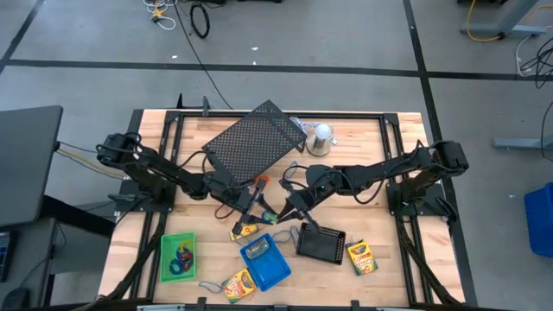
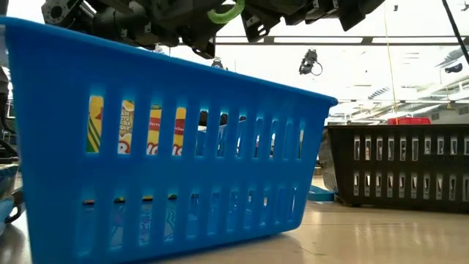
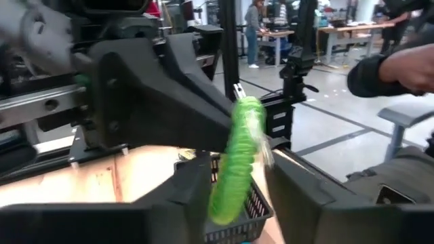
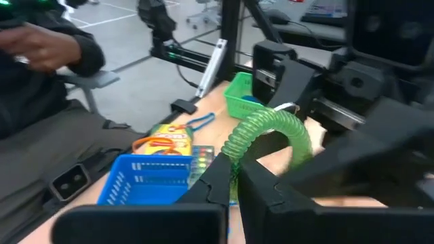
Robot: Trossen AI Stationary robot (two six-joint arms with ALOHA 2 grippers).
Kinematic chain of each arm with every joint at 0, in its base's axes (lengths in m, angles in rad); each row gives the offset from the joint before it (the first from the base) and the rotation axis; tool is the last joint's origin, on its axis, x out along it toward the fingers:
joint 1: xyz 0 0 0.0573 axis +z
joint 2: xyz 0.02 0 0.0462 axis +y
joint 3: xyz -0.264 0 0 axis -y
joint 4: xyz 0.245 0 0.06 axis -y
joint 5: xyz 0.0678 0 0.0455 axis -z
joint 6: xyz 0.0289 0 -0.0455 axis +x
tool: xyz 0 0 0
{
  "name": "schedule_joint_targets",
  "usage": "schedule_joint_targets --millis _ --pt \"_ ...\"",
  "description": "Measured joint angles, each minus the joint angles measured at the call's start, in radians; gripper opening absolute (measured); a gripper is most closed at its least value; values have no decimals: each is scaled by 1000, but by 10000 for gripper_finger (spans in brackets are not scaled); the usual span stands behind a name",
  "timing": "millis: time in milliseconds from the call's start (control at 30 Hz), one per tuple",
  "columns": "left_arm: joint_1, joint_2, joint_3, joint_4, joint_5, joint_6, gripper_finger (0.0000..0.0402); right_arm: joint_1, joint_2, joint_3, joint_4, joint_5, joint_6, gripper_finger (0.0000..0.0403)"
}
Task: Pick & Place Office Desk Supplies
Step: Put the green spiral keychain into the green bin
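Note:
A green coiled elastic loop (image 1: 270, 216) hangs above the table's middle, between my two grippers. My right gripper (image 4: 234, 177) reaches in from the table's right and is shut on it. My left gripper (image 3: 237, 166) reaches in level from the left and is open, one finger on each side of the loop (image 3: 236, 163). Below them lie a blue tray (image 1: 265, 262) with a clear pack of small coloured items in it, a black mesh tray (image 1: 320, 243) and a green tray (image 1: 178, 257) with loops inside. Loose crayon boxes (image 1: 361, 257) (image 1: 238, 283) (image 1: 244, 230) rest flat on the wood. My left gripper has the loop between its fingers; I cannot tell whether either finger touches it. My right gripper pinches one side of the loop (image 4: 237, 152) between its two fingers, coming from the table's right and slanting slightly down. The loop arches up above the fingertips (image 4: 271, 123) and is lifted clear of the table.
A large black mesh rack (image 1: 255, 140) and a silver dome with a white cord (image 1: 321, 138) stand at the far side. In the low view the blue tray (image 2: 168, 147) fills the foreground, the black tray (image 2: 399, 165) beside it. A person's sleeve and hand (image 4: 41, 47) show beyond the table.

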Motion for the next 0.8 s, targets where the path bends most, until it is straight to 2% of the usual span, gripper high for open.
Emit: schedule_joint_targets --millis 133,167,367,500,667,800 --pt "0 0 0 -1 27 3 32 1 0 0 -1 6 -2 55" --pt "0 0 0 -3 27 3 22 1 0 0 -2 5 -2 63" --pt "-1 -16 -1 -54 71 6 20 17 0 0 -20 5 -15 108" --pt "-13 -63 -2 -153 50 21 20 42 0 0 -44 28 -28 148" --pt "-62 -162 -2 -343 -33 51 20 59 0 0 -78 32 -25 197" --pt "-128 -259 -2 -533 -155 49 20 67 0 0 -102 52 -25 213"
